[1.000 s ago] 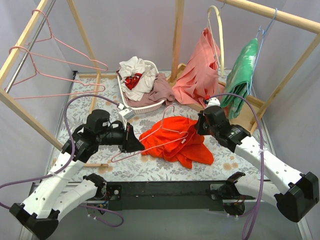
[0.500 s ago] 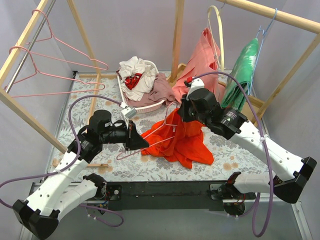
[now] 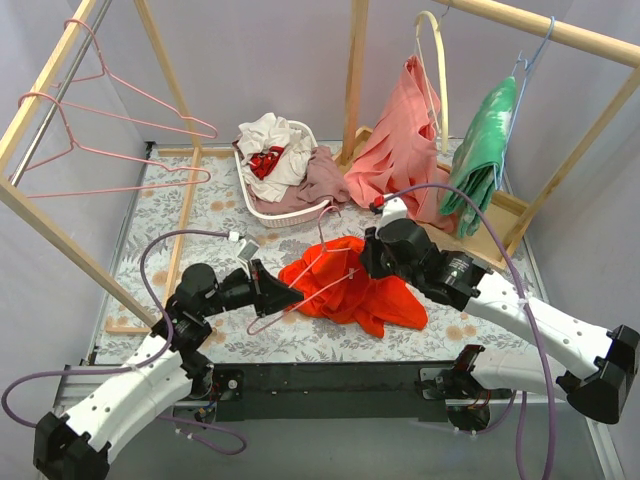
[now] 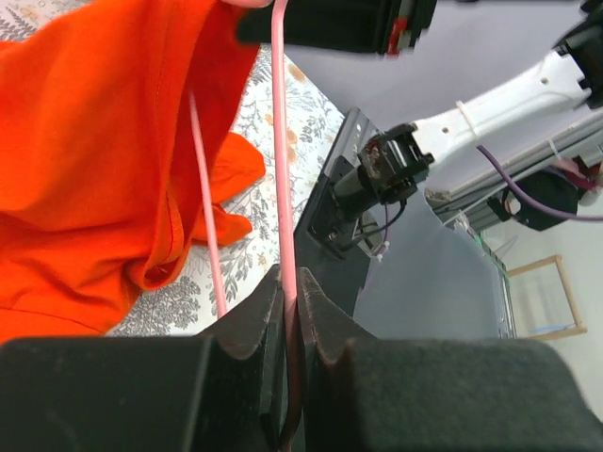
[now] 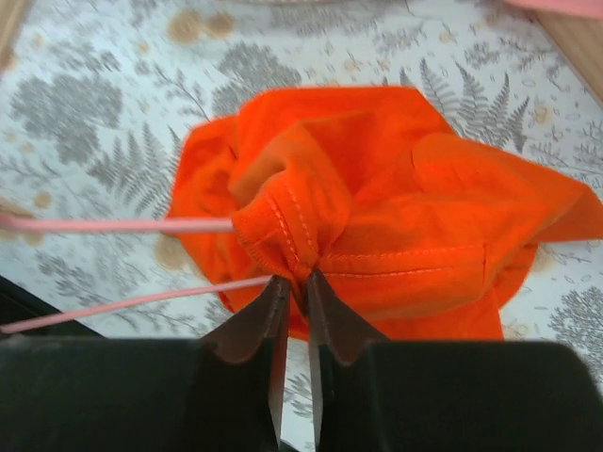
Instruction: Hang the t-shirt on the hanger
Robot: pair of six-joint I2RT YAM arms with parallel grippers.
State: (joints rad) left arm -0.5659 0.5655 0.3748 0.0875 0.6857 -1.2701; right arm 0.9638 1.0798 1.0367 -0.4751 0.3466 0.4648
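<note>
The orange-red t-shirt (image 3: 375, 290) lies bunched on the patterned table, partly threaded on the pink wire hanger (image 3: 310, 292). My left gripper (image 3: 291, 298) is shut on the hanger's wire at its left end, which also shows in the left wrist view (image 4: 279, 141) running up past the shirt (image 4: 94, 141). My right gripper (image 3: 368, 260) is at a hemmed fold of the t-shirt (image 5: 396, 207), with the hanger's two wires (image 5: 113, 225) entering the cloth just left of my jaws. The left gripper (image 4: 290, 282) pinches tight, and the right gripper (image 5: 295, 282) is starting to open.
Two more pink hangers (image 3: 120, 125) hang on the left rail. A white basket (image 3: 290, 208) of clothes stands at the back. A salmon garment (image 3: 400, 140) on a cream hanger and a green garment (image 3: 485, 150) on a blue hanger hang at the back right, by wooden posts (image 3: 355, 70).
My right gripper lifted the t-shirt up and left over the hanger, then lowered it again. My left arm dropped lower and pushed the hanger slightly right, into the shirt.
</note>
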